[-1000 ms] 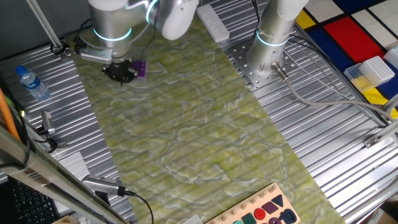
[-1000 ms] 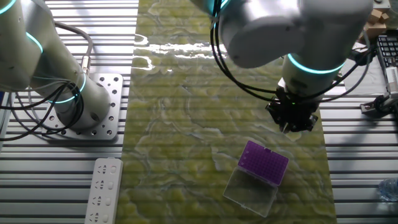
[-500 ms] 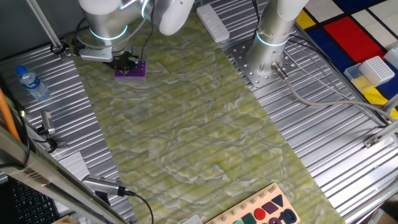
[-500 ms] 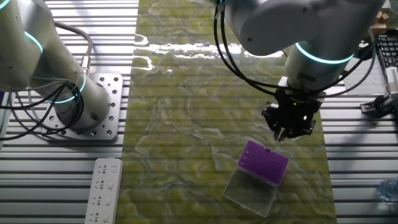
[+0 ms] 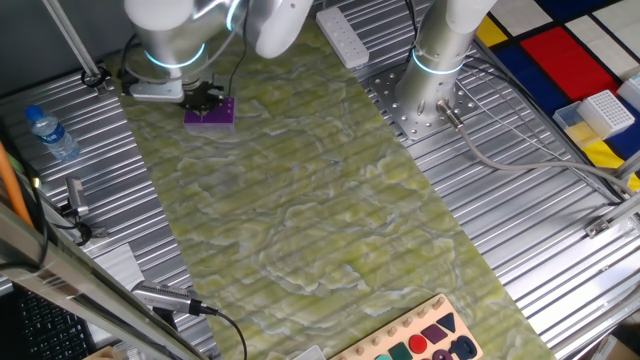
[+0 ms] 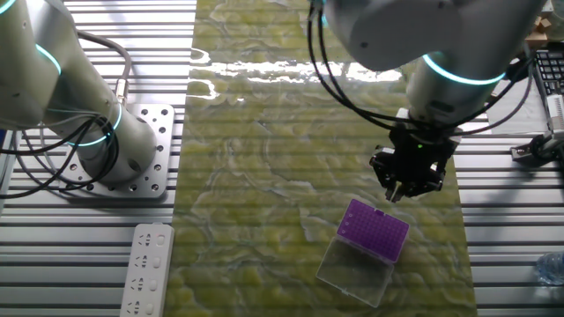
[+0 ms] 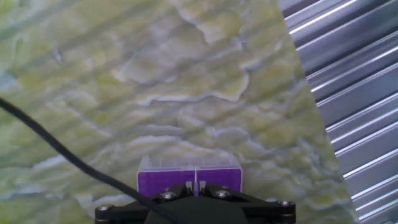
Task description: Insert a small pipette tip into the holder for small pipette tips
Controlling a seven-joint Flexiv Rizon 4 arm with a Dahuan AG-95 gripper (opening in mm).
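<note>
The holder for small pipette tips [image 6: 374, 230] is a small purple box on the green mat, with its clear lid [image 6: 355, 271] lying open beside it. It also shows in one fixed view [image 5: 212, 113] and at the bottom of the hand view [image 7: 189, 177]. My gripper [image 6: 404, 188] hangs just above the holder's edge nearest the metal table, also seen in one fixed view [image 5: 202, 97]. In the hand view my gripper [image 7: 195, 186] is shut on a thin pale pipette tip [image 7: 195, 175] that points down over the holder's top.
A second robot arm's base [image 6: 97, 132] stands on the metal table. A white power strip [image 6: 146, 269] lies beside the mat. A water bottle [image 5: 50, 133] stands left. A white gridded rack with a yellow base [image 5: 600, 112] is far right. A shape board [image 5: 420, 340] lies in front.
The gripper has shifted off the holder, uncovering its purple top in one fixed view, and has risen slightly. In the last half second it has hardly moved.
</note>
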